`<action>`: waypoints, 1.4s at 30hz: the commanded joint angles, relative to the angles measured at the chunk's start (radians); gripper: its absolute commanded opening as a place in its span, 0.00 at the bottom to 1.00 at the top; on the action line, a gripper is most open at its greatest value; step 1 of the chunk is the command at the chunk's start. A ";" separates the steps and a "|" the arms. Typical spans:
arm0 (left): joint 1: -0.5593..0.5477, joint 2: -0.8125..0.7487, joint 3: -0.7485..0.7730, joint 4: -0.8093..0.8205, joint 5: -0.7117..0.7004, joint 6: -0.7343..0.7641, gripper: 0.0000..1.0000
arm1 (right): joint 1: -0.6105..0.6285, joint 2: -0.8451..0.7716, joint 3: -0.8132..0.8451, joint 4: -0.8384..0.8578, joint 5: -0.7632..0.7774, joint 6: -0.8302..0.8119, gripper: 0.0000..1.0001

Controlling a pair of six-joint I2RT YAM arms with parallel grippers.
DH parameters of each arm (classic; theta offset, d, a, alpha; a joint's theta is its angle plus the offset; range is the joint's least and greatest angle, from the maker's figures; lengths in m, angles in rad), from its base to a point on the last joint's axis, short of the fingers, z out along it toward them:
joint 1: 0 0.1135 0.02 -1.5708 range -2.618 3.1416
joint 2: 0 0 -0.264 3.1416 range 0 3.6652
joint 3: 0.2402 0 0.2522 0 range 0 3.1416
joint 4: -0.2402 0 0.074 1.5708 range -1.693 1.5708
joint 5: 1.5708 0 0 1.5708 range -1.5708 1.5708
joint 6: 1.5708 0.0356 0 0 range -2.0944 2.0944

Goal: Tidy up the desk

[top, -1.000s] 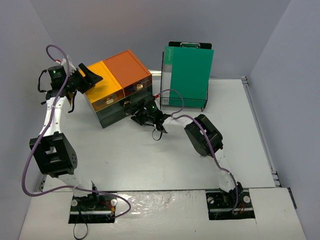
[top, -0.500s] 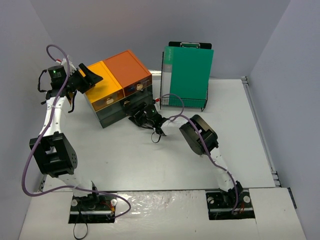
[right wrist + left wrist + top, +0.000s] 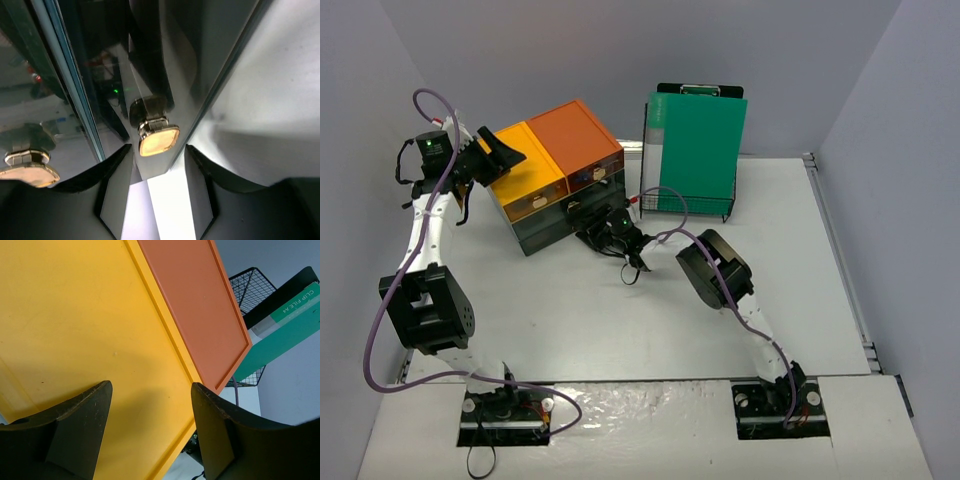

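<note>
Right hand [image 3: 157, 150], open, straddles a brass knob [image 3: 159, 141]; left hand [image 3: 151, 386] open; desk [image 3: 620, 320] matte white.

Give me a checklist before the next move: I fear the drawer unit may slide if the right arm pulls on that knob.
1. Knob centred between the jaws: ok. The gold knob sits midway in the right gripper.
2. Grip closed on the knob: not ok. The jaws stand apart, with a thin gap on each side.
3. Drawer unit braced: cannot tell. The left gripper is open over the yellow top, but the pictures do not show contact.
4. Room on the desk in front of the drawer: ok. Only the right arm itself is there.
</note>
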 commanded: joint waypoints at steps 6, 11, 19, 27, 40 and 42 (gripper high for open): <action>0.007 0.004 0.009 -0.111 -0.040 0.027 0.62 | -0.007 0.013 0.106 -0.039 0.017 -0.022 0.30; 0.007 0.003 0.010 -0.112 -0.040 0.028 0.62 | -0.009 0.024 0.125 -0.084 0.023 -0.043 0.20; 0.007 0.003 0.009 -0.113 -0.043 0.030 0.62 | -0.008 0.003 0.115 -0.174 0.002 -0.090 0.00; 0.007 0.001 0.003 -0.109 -0.046 0.029 0.62 | 0.003 -0.097 0.100 -0.438 -0.074 -0.309 0.00; 0.007 0.002 0.010 -0.098 -0.040 0.010 0.62 | 0.076 -0.324 -0.102 -0.675 -0.079 -0.458 0.00; 0.007 0.000 0.004 -0.093 -0.039 0.007 0.62 | 0.098 -0.360 -0.132 -0.709 -0.064 -0.471 0.00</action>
